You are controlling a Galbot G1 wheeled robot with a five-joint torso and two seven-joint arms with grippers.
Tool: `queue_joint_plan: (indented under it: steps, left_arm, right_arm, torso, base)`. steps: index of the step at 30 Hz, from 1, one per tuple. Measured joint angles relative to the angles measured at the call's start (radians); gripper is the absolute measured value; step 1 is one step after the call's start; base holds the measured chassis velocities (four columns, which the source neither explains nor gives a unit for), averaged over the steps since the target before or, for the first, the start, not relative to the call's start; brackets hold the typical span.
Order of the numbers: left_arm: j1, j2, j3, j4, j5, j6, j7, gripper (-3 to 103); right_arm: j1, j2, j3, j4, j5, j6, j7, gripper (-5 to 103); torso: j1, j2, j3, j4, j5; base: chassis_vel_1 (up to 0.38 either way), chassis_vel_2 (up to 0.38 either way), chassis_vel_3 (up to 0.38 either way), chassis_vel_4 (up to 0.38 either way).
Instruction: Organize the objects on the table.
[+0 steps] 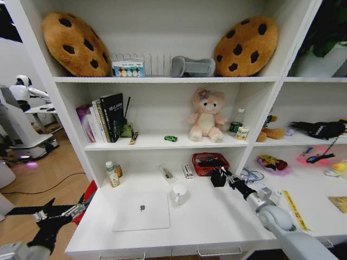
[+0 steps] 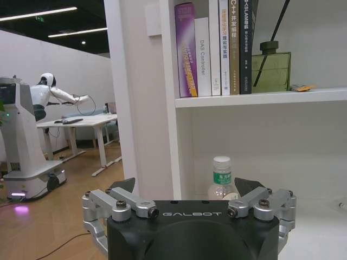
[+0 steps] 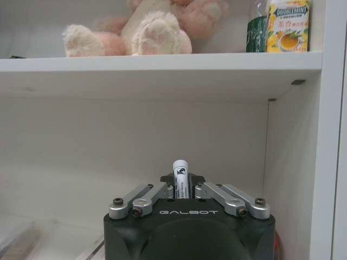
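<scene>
On the white table [image 1: 217, 216] lie a silver laptop [image 1: 141, 210], a white mug [image 1: 179, 194], a white-capped bottle [image 1: 112, 174] and a small jar [image 1: 118, 171]. Two small pen-like items [image 1: 166, 173] rest near the back wall. My right gripper [image 1: 219, 177] hovers beside a red basket [image 1: 210, 162]. In the right wrist view it [image 3: 181, 181] is shut on a white marker-like tube [image 3: 180, 169] with a black label. My left gripper [image 1: 81, 207] hangs off the table's left end, open [image 2: 187, 187], facing the bottle [image 2: 221, 179]. A green toy car [image 1: 171, 138] sits on the shelf above.
Above the table a shelf holds books [image 1: 105, 116], a diffuser [image 1: 126, 129], a pink plush bear [image 1: 206, 116] and a gum tub [image 1: 242, 133]. Cookie cushions [image 1: 73, 43] fill the top shelf. Toys clutter the right section [image 1: 320, 130]. Another robot [image 1: 21, 92] stands far left.
</scene>
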Motion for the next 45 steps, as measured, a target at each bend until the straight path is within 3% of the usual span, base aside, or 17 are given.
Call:
queue_joint_plan:
  steps: [9, 16, 24, 36, 41, 45]
  left_arm:
    - [0.000, 0.000, 0.000, 0.000, 0.000, 0.000, 0.000, 100]
    - [0.000, 0.000, 0.000, 0.000, 0.000, 0.000, 0.000, 100]
    - [0.000, 0.000, 0.000, 0.000, 0.000, 0.000, 0.000, 100]
    - [0.000, 0.000, 0.000, 0.000, 0.000, 0.000, 0.000, 100]
    - [0.000, 0.000, 0.000, 0.000, 0.000, 0.000, 0.000, 100]
    - [0.000, 0.000, 0.000, 0.000, 0.000, 0.000, 0.000, 100]
  right_arm:
    - [0.155, 0.044, -0.112, -0.134, -0.054, 0.056, 0.050, 13]
    - [0.220, 0.066, -0.171, -0.200, -0.056, 0.084, 0.084, 13]
    - [0.290, 0.109, -0.225, -0.290, -0.041, 0.166, 0.116, 13]
    - [0.329, 0.135, -0.237, -0.353, -0.064, 0.185, 0.108, 13]
    - [0.326, 0.136, -0.229, -0.348, -0.063, 0.168, 0.059, 13]
    - [0.319, 0.137, -0.219, -0.339, -0.069, 0.151, 0.037, 26]
  torso:
    - [0.000, 0.000, 0.000, -0.0003, 0.0000]
    - [0.000, 0.000, 0.000, -0.0004, 0.0000]
    - [0.000, 0.000, 0.000, -0.0003, 0.0000]
    - [0.000, 0.000, 0.000, -0.0002, 0.0000]
    - [0.000, 0.000, 0.000, -0.0002, 0.0001]
    - [0.000, 0.000, 0.000, -0.0005, -0.0001]
  base:
    - [0.000, 0.000, 0.000, 0.000]
    - [0.000, 0.000, 0.000, 0.000]
    - [0.000, 0.000, 0.000, 0.000]
    - [0.000, 0.000, 0.000, 0.000]
    - [0.000, 0.000, 0.000, 0.000]
    - [0.000, 0.000, 0.000, 0.000]
